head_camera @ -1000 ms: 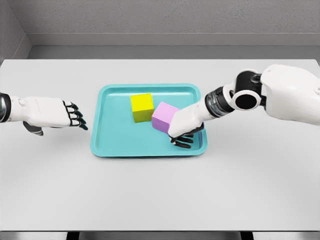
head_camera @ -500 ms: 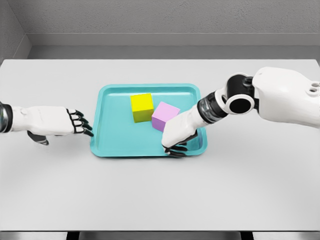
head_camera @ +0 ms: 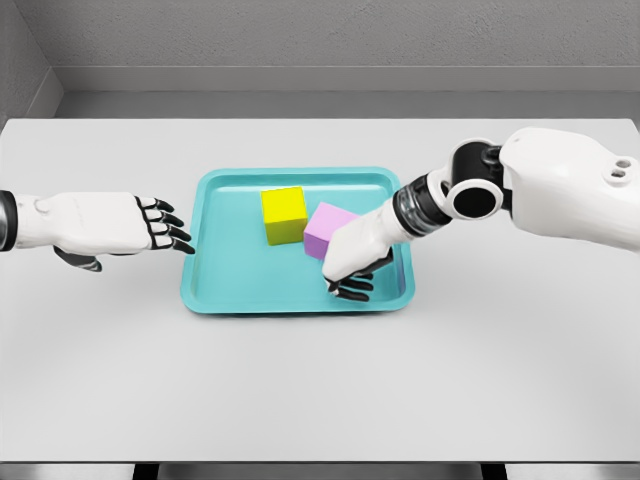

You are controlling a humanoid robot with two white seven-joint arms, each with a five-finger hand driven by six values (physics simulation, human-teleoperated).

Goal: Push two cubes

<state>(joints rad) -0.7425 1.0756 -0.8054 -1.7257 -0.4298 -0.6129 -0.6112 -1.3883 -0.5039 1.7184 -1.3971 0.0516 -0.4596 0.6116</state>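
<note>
Teal tray (head_camera: 196,270) sits mid table (head_camera: 320,390) w/ two cubes inside. Yellow cube (head_camera: 284,214) is toward the tray's back, flat on its floor. Pink cube (head_camera: 326,229) is just right of it & slightly nearer, turned at an angle, close to the yellow one; can't tell if they touch. Right robot hand (head_camera: 350,262) is inside the tray, pressed against the pink cube's near-right side, dark fingers (head_camera: 350,288) curled downward toward the tray floor, not wrapped around anything. Left robot hand (head_camera: 125,224) hovers over the table just left of the tray, fingers extended & slightly spread toward its left rim, holding nothing
</note>
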